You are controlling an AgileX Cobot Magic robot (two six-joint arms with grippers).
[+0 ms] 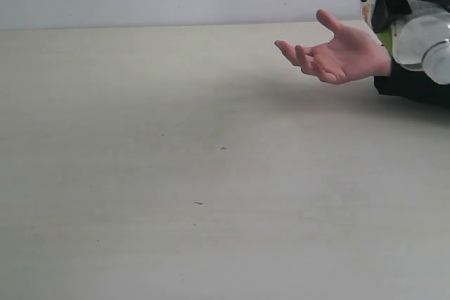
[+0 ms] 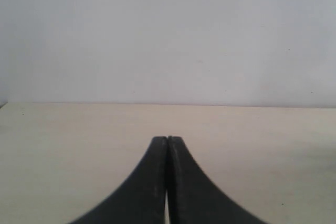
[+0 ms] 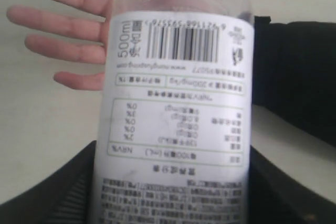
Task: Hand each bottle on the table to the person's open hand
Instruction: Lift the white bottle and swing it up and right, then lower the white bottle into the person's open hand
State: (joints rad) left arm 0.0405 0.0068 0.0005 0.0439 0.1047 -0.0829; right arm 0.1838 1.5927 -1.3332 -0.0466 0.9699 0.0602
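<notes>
My right gripper (image 3: 170, 192) was pinching a clear plastic drink bottle (image 3: 178, 103) with a white printed label. One black jaw pressed each side of the labelled body, down among the small print. The bottle hung off the cream-beige tabletop (image 1: 176, 173), just beside the person's open hand (image 1: 337, 54) on its wrist side, over the dark sleeve (image 1: 415, 86). The palm faced up and the fingers spread away from the bottle.

I judged the bottle to be light and its thin wall likely to buckle if squeezed hard. The glossy label looked slippery, so a hold across the straight mid-body seemed safer than one near either rounded end. I could not tell how full it was, so its weight was partly a guess. For the handover, the far end of the bottle was the part free for the hand to close on.

My left gripper (image 2: 167, 182) had its fingers pressed together on nothing, well above the tabletop. I could not tell where it stood relative to the hand.
</notes>
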